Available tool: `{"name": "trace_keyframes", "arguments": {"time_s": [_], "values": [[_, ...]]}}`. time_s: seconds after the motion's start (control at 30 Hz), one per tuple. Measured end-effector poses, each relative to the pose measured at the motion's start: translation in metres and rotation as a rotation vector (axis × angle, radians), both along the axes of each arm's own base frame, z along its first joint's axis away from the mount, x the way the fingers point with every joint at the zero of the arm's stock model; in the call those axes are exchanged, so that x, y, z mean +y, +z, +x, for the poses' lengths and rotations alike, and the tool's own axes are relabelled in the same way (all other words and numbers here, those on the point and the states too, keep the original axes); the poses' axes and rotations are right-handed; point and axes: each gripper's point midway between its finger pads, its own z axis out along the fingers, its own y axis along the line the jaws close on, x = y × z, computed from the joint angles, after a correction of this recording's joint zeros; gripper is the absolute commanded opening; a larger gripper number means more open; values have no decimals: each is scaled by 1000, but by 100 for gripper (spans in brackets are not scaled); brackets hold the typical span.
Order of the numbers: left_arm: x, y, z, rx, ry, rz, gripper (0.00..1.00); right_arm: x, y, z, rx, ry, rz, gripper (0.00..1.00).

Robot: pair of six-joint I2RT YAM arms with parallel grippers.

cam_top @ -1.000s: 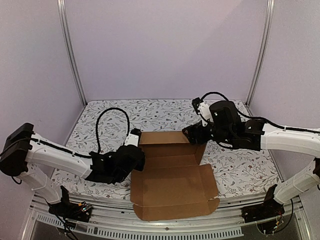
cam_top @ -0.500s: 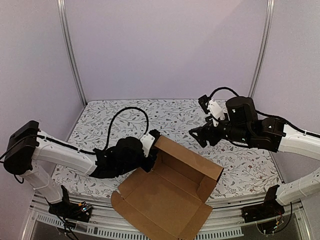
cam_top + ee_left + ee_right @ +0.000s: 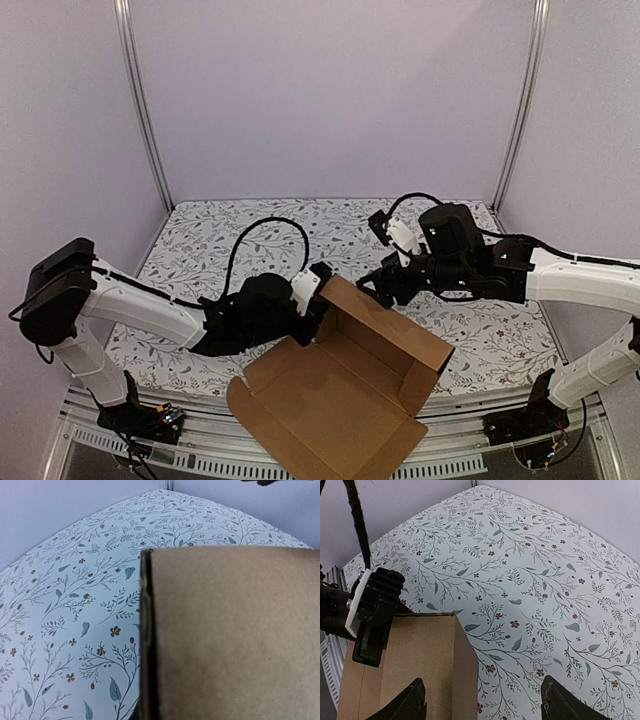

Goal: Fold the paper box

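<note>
Near edge: box (image 3: 335,395) is open and half formed, turned skew to the bench (image 3: 250,225). Its near flaps hang out past the front edge of the bench, over the rail. The flat floor panel is in the middle, with short side flaps partly raised on the left and right.

Further back, the long rear wall stands up and runs diagonally from upper left to lower right in the top view.

Left fingers (image 3: 318,297) are at the upper-left end of that rear wall, closed tight and pinching the cardboard at the corner. In the left wrist view, brown board (image 3: 235,635) fills the right side and its edge runs vertically down the frame. The fingers themselves are hidden there.

Right fingers (image 3: 375,285) are just beyond the same corner on the far side, near the left ones but not touching them. They are spread wide and hold nothing. In the right wrist view, both tips (image 3: 415,700) show at the bottom and the box corner (image 3: 405,650) sits between them, nearer the left tip. That tip overlaps the cardboard in the picture; can't tell if it touches. The left arm's wrist (image 3: 375,605) sits against the far-left edge of the board.

Beyond that is floral bench surface back to the wall.
</note>
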Motion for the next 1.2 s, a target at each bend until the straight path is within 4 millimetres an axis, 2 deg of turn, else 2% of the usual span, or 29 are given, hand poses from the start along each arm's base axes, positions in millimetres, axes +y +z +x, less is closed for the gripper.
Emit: {"name": "trace_keyframes", "arguments": {"time_s": [0.17,0.33,0.5,0.67,0.83,1.07,1.2], "values": [[-1,-2,0,6,1,-6,4,5,-11,1,32,1,-1,75],[-3,-4,1,10,3,-17,16,5,-18,-1,52,-4,-3,73],[2,-18,-1,28,8,9,28,5,-20,-2,60,-6,2,72],[1,-22,0,28,12,7,32,5,-21,-2,62,-8,4,71],[-1,-22,1,22,12,-6,29,5,-21,-2,63,-7,4,70],[-7,-24,4,10,12,-18,0,6,-21,-3,64,-10,4,69],[-10,-24,6,6,14,-27,0,6,-21,-3,65,-11,2,69]]}}
